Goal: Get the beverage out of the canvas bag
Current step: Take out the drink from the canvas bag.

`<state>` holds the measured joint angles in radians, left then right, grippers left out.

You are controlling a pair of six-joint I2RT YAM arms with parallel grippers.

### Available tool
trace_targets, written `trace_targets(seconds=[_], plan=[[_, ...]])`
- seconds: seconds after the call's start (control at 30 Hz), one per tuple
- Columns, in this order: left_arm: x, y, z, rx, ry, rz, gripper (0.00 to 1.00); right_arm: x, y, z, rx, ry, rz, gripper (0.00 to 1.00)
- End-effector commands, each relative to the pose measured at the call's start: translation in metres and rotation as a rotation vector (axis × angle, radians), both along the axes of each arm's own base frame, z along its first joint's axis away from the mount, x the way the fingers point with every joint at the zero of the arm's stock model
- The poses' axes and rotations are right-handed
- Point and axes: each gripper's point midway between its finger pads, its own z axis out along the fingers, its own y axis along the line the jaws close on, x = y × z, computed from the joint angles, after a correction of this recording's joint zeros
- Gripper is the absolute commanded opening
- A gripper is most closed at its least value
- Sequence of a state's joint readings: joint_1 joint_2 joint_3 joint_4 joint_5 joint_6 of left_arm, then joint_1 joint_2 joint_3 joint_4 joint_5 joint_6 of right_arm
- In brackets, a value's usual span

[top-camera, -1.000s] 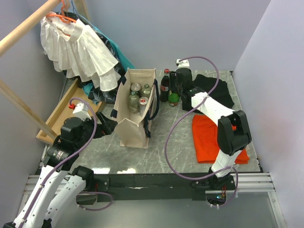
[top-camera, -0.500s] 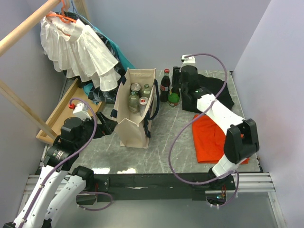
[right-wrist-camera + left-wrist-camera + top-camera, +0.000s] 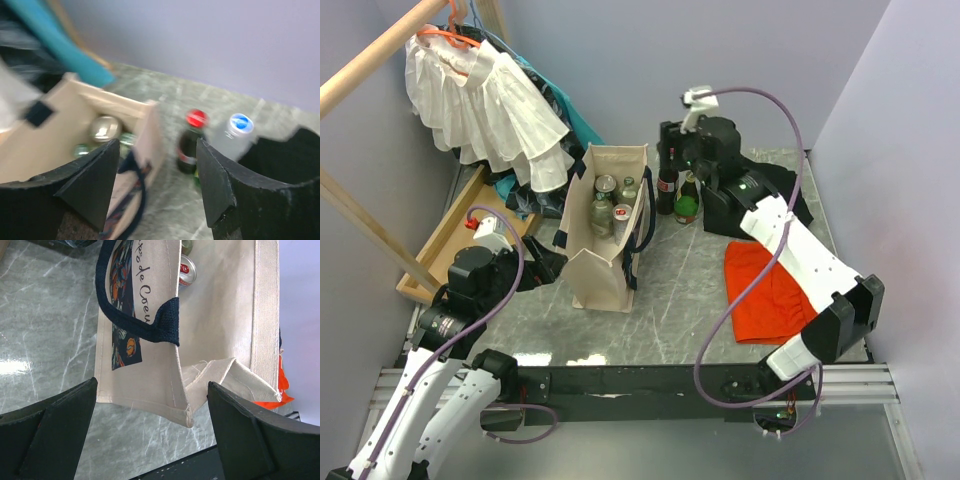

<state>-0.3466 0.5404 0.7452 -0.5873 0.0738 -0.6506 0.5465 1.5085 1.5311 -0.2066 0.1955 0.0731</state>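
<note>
The cream canvas bag point(image 3: 608, 262) with navy handles stands upright left of centre. Several beverages point(image 3: 606, 185) stand inside it, among them a silver-capped bottle point(image 3: 102, 127) and a red-topped can point(image 3: 186, 270). Outside, to its right, stand a red-capped cola bottle point(image 3: 667, 182), a green bottle point(image 3: 686, 207) and a clear blue-capped bottle point(image 3: 239, 127). My right gripper point(image 3: 672, 148) hovers above these outside bottles, open and holding nothing point(image 3: 157, 185). My left gripper point(image 3: 544, 268) is open at the bag's near left corner point(image 3: 186, 412), its fingers point(image 3: 60, 425) apart from the fabric.
A white ruffled garment point(image 3: 485, 100) hangs on a wooden rail at the back left, above a wooden tray point(image 3: 448, 238). An orange cloth point(image 3: 765, 290) and a black cloth point(image 3: 775, 185) lie on the right of the marble table point(image 3: 680, 290). Walls close in behind and right.
My right gripper has risen from the bottles beside the bag and swung left toward the bag, its jaws now wider. The left arm and the bag have not moved.
</note>
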Motion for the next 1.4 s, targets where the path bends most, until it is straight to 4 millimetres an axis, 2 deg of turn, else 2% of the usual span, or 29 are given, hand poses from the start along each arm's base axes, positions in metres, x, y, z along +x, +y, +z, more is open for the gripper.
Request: trace_targets(seconds=[0.0,0.07,0.1,0.33,0.57,0.7,0.83,0.87,1.0,1.03,1.07,1.13,1.17,1.37], plan=[[0.000,0.000,-0.003,0.008,0.003,-0.002,0.96,-0.019,0.045,0.019,-0.092,0.002,0.169,0.70],[0.000,0.000,-0.002,0.008,-0.002,-0.003,0.96,-0.022,0.059,0.010,-0.134,0.034,0.216,0.70],[-0.001,0.000,-0.001,0.007,-0.005,-0.003,0.97,-0.026,0.070,0.020,-0.126,0.018,0.240,0.70],[-0.001,-0.001,-0.001,0.005,-0.008,-0.009,0.96,-0.042,0.113,0.012,-0.117,0.056,0.379,0.69],[0.000,0.000,-0.001,0.006,-0.007,-0.008,0.96,-0.060,0.137,-0.027,-0.160,0.173,0.471,0.67],[0.000,0.000,-0.002,0.008,-0.002,-0.006,0.96,-0.073,0.135,-0.054,-0.187,0.245,0.494,0.66],[-0.001,-0.002,-0.002,0.006,-0.002,-0.015,0.96,-0.092,0.130,-0.071,-0.202,0.305,0.514,0.63],[-0.001,-0.002,-0.003,0.008,-0.001,-0.016,0.96,-0.096,0.127,-0.081,-0.217,0.325,0.511,0.63],[-0.001,-0.002,-0.003,0.007,-0.001,-0.019,0.96,-0.110,0.117,-0.091,-0.213,0.377,0.496,0.61],[-0.001,-0.003,-0.002,0.006,-0.004,-0.024,0.96,-0.113,0.114,-0.088,-0.204,0.374,0.481,0.60],[0.000,-0.003,-0.002,0.006,-0.002,-0.020,0.96,-0.116,0.110,-0.095,-0.209,0.387,0.472,0.61],[-0.001,-0.004,-0.003,0.006,0.001,-0.027,0.96,-0.122,0.107,-0.089,-0.192,0.370,0.469,0.61],[-0.001,-0.003,-0.003,0.007,-0.001,-0.026,0.96,-0.124,0.104,-0.093,-0.193,0.380,0.463,0.61],[-0.001,-0.004,-0.003,0.007,0.002,-0.029,0.96,-0.131,0.104,-0.096,-0.197,0.399,0.458,0.61]])
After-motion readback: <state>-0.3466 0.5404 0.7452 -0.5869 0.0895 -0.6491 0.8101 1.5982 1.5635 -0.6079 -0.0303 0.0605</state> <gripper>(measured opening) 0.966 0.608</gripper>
